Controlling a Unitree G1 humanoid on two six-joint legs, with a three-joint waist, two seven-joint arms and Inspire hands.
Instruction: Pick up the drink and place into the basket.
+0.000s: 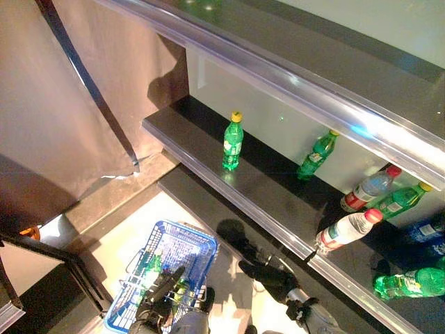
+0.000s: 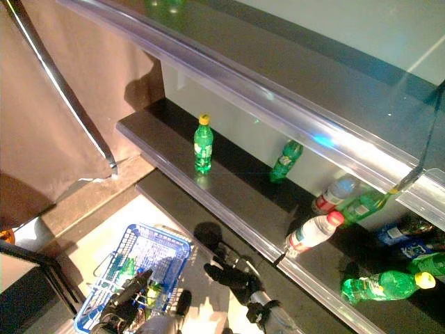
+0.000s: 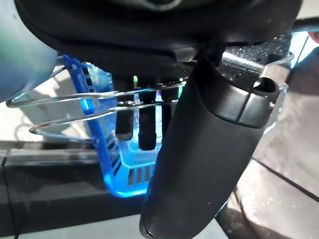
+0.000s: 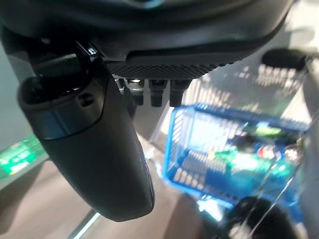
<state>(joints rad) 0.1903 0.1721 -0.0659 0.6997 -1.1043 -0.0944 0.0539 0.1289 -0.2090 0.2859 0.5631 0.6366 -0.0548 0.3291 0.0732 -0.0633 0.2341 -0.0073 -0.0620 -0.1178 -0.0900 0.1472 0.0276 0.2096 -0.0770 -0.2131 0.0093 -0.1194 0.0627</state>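
Left hand (image 1: 161, 298) is hooked round the blue basket's (image 1: 201, 245) wire handles (image 3: 65, 99), carrying it below the shelf (image 1: 264, 184). Right hand (image 1: 268, 271), fingers relaxed and empty, is free for the upright green bottle (image 1: 232, 142).

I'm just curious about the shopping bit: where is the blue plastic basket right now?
In the left eye view the blue plastic basket hangs low on the left, below the shelves, its wire handles held by the left hand.

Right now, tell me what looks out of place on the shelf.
Nothing has tipped over: the green bottles stand upright. The other bottles stand upright too, such as the clear red-capped bottle at the shelf edge.
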